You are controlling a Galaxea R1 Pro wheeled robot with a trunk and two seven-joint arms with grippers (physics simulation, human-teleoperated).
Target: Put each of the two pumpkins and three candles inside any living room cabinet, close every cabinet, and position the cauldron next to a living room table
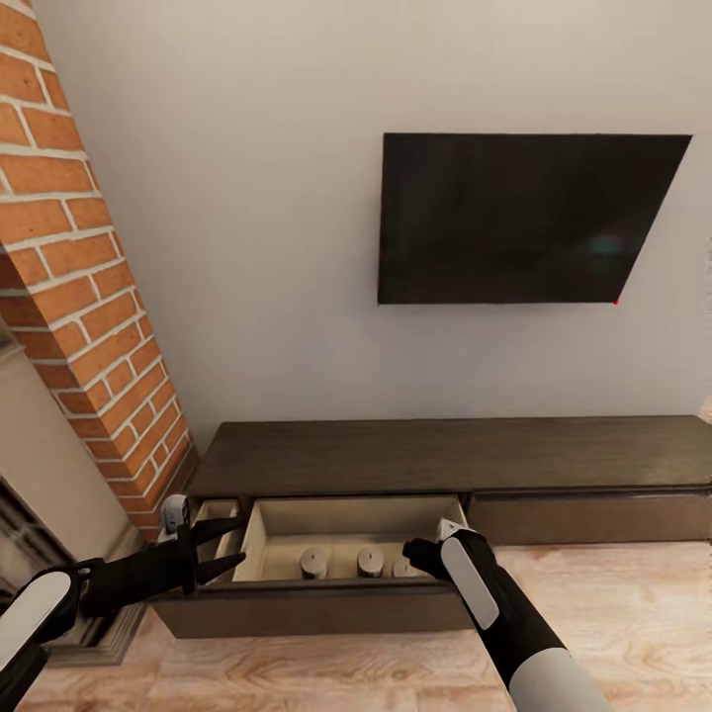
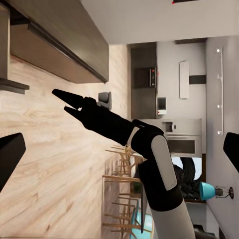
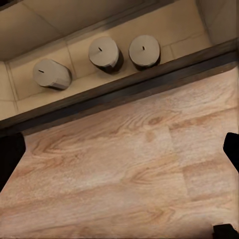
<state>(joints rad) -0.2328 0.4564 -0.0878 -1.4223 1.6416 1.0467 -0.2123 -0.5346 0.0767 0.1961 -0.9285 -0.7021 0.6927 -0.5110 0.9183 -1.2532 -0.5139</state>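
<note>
Cabinet: the long, low dark-brown wooden cabinet stands against the grey wall, under a black flat screen and beside a red-brick fireplace column. One drawer is pulled out over the light wood plank floor, and its pale beige inside is in view.

Candles: three short beige-grey cylinder candles stand upright in a row near the front wall of the open drawer, close together; I cannot tell if they touch. In the head view the right one is partly hidden behind the right arm.

Left gripper: it hovers at the left end of the drawer, its fingers spread apart, holding nothing.

Right gripper: it hangs over the drawer's right front corner. The right wrist view looks down past widely parted dark fingertips, with nothing between them.

Judgement: the candles seem already placed. The drawer probably stays open for the pumpkins, so closing it is not yet due.
</note>
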